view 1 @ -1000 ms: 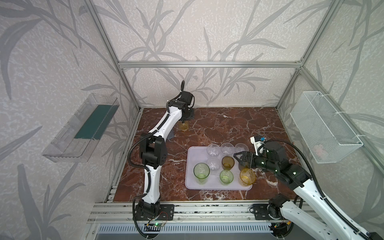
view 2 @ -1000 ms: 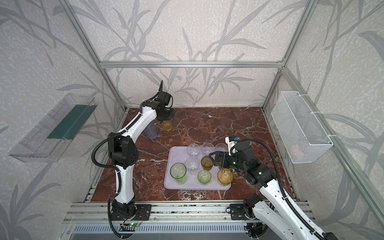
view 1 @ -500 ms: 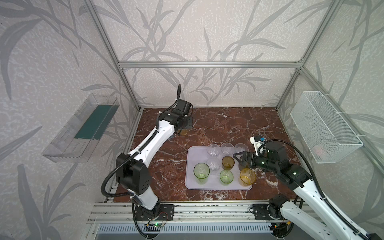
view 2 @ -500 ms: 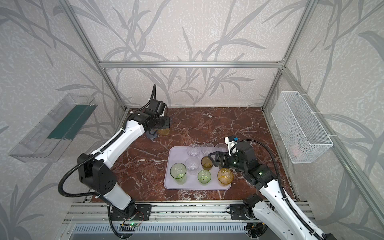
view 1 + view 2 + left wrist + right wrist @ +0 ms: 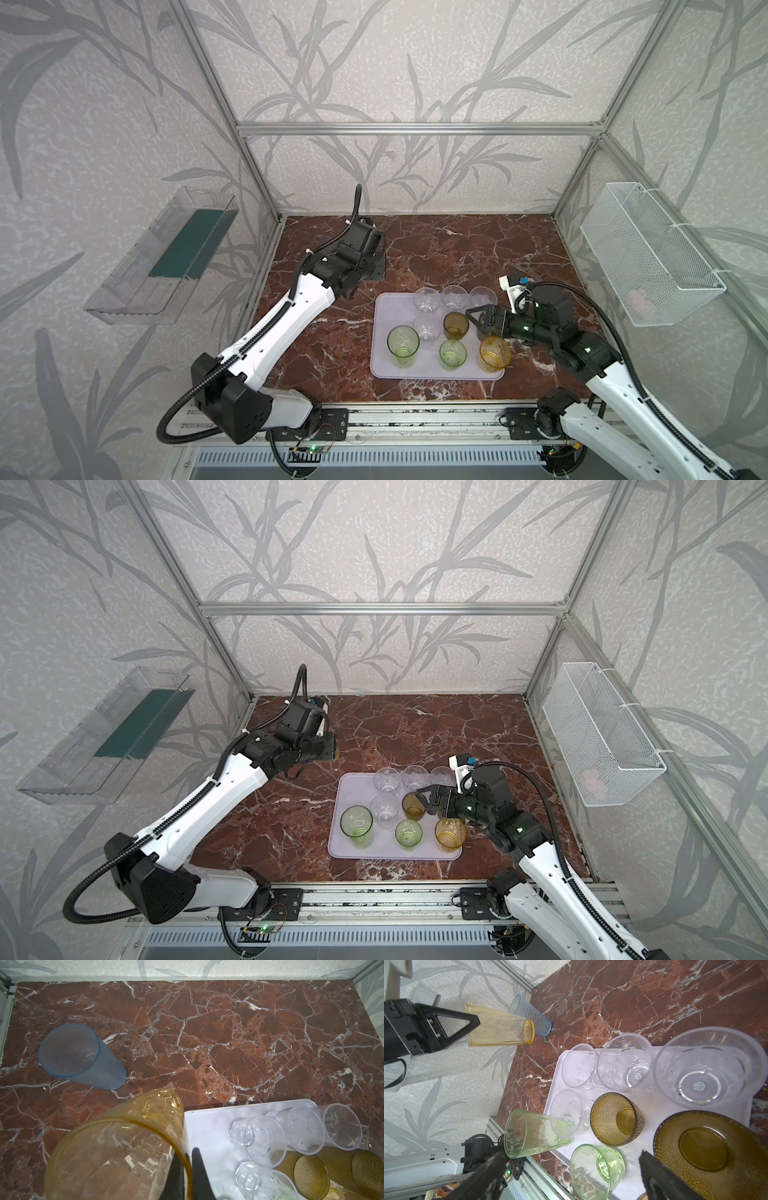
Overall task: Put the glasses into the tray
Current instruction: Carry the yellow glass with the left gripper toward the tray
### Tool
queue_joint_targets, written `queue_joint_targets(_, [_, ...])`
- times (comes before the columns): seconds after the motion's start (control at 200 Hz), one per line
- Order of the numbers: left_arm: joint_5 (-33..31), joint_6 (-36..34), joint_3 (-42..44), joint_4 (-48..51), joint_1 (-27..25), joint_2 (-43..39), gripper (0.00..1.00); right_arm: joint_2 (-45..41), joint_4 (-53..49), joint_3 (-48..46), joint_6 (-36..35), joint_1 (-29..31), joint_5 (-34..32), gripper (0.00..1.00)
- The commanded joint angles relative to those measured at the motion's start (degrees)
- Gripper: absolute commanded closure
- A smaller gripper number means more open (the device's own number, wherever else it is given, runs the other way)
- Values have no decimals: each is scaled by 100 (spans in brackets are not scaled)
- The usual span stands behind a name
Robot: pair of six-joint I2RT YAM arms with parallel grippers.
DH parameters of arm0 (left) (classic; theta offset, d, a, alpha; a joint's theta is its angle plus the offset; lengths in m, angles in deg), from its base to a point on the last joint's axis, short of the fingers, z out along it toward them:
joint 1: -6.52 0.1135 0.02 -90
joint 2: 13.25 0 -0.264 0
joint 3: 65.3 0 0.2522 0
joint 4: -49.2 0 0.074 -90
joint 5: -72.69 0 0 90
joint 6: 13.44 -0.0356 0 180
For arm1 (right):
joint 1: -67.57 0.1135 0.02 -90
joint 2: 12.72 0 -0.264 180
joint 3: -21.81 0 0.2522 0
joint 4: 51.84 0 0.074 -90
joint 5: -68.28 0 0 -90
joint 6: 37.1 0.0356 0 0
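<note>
The pale lilac tray (image 5: 384, 372) (image 5: 343, 852) lies front of centre on the red marble. Standing in it are several clear glasses (image 5: 426, 299), two green ones (image 5: 403, 341) (image 5: 596, 1169), olive-brown ones (image 5: 456, 325) (image 5: 616, 1120) and an amber one (image 5: 494, 353). My left gripper (image 5: 187, 1159) is shut on the rim of an amber-yellow glass (image 5: 116, 1147) (image 5: 500, 1029), held above the marble beside the tray's far left corner. A frosted blue glass (image 5: 81, 1055) (image 5: 530, 1016) stands behind it. Over the tray's right side my right gripper (image 5: 473, 322) (image 5: 572, 1156) hangs open and holds nothing.
A clear plastic bin with a green bottom (image 5: 166, 257) hangs on the left wall. On the right wall hangs a white wire mesh basket (image 5: 648, 257). Aluminium posts stand at the back corners, and a rail (image 5: 415, 415) runs along the front edge.
My left arm has swung out from the back left corner toward the tray, carrying the amber-yellow glass, with its elbow moving out to the front left. The right arm has stayed still.
</note>
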State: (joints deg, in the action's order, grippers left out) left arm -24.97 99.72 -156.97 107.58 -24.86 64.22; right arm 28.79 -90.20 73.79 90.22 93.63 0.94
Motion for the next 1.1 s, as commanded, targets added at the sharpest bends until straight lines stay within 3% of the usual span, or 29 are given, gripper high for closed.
queue_joint_targets(0.0, [-128, 82, 160, 301, -145, -170, 100, -61, 199, -86, 113, -40, 90, 1])
queue_joint_targets(0.495, [359, 235, 474, 507, -886, -17, 100, -222, 104, -215, 151, -49, -11, 1])
queue_joint_targets(1.095, [389, 407, 514, 622, -1603, 328, 100, -311, 12, -242, 91, -76, -119, 1])
